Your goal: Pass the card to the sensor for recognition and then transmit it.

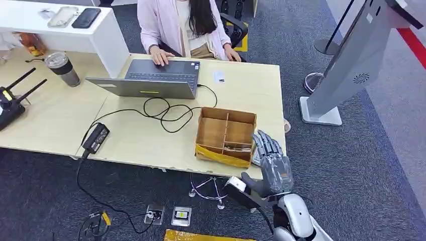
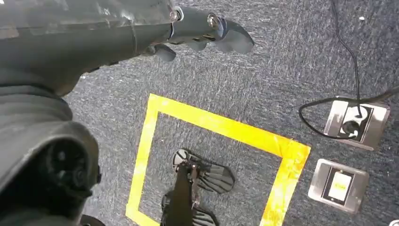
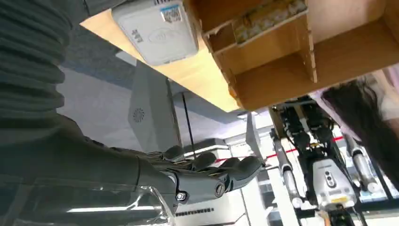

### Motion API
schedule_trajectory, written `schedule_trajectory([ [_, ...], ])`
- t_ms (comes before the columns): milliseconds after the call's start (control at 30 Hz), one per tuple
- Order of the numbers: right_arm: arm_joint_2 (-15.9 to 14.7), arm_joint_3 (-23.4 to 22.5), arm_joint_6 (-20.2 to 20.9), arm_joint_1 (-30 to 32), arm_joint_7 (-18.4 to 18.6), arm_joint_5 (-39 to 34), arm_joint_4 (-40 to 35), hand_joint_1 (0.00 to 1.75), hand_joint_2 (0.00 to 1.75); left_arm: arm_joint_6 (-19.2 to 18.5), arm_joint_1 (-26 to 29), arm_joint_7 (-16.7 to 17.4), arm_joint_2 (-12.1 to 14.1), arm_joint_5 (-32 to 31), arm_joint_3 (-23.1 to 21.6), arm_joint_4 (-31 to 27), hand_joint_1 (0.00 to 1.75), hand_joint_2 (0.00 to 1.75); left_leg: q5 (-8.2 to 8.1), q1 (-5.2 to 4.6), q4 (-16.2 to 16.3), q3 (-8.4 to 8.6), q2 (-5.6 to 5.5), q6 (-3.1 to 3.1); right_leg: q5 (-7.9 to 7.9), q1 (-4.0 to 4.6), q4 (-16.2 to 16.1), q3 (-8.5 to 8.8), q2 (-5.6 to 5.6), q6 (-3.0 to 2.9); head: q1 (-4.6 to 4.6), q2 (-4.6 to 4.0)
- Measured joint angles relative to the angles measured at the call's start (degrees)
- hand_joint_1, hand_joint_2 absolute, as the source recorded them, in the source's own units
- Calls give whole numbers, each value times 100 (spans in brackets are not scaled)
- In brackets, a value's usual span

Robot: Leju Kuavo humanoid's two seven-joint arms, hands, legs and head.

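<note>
Over at the counter's [image 1: 150, 145] near right corner, the right hand [image 1: 274, 163] hovers with fingers spread, holding nothing, just right of the divided wooden box [image 1: 225, 135]. Sensor [image 3: 157, 29] lies flat by that edge. A white card [image 1: 219, 77] sits far off beside the laptop [image 1: 150, 78]. Left hand [image 2: 197, 33] hangs over the carpet, fingers curled loosely, nothing in it.

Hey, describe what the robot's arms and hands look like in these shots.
The right hand is dark metallic grey with segmented fingers, on a glossy silver-white forearm shell with a black wrist unit beside it. Its wrist view shows a grey ribbed cover and small screws at the fingers. The left hand is the same dark grey, with rounded fingertips.
</note>
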Motion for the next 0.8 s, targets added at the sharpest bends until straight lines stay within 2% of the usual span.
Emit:
schedule_trajectory([
  [100, 103, 0, 197, 4, 2, -88, 48, 0, 175, -13, -2, 0, 0, -51, -4, -2, 0, 0, 0, 0, 0, 2, 0, 0, 0, 0, 0, 0, 0, 0, -2, 0],
  [267, 269, -9, 831, -18, -164, -816, 72, 0, 175, -94, -31, 0, -11, -190, -15, -2, 0, 0, 1, 0, 0, 2, 0, 0, 1, 0, 1, 1, 0, 0, 0, 0],
  [367, 356, -11, 977, -87, -199, -962, 72, 0, 175, -94, -68, 0, -31, -234, -28, -2, 0, 0, 1, 0, 0, 2, 0, -1, 1, 0, 0, 1, 1, 0, 0, 0],
  [567, 485, -57, 929, -219, -330, -922, 85, 0, 175, -98, -90, 0, -39, -293, -94, -2, 0, 0, 1, 0, 0, 2, 1, 0, 0, 0, 0, 1, 1, 0, -2, 0],
  [800, 647, -122, 630, -391, -453, -708, 383, 0, 175, -98, -177, 0, -92, -422, -153, -2, 0, 0, 1, 0, 0, 3, 1, -1, 1, 0, 0, 2, 1, 0, 0, 0],
])
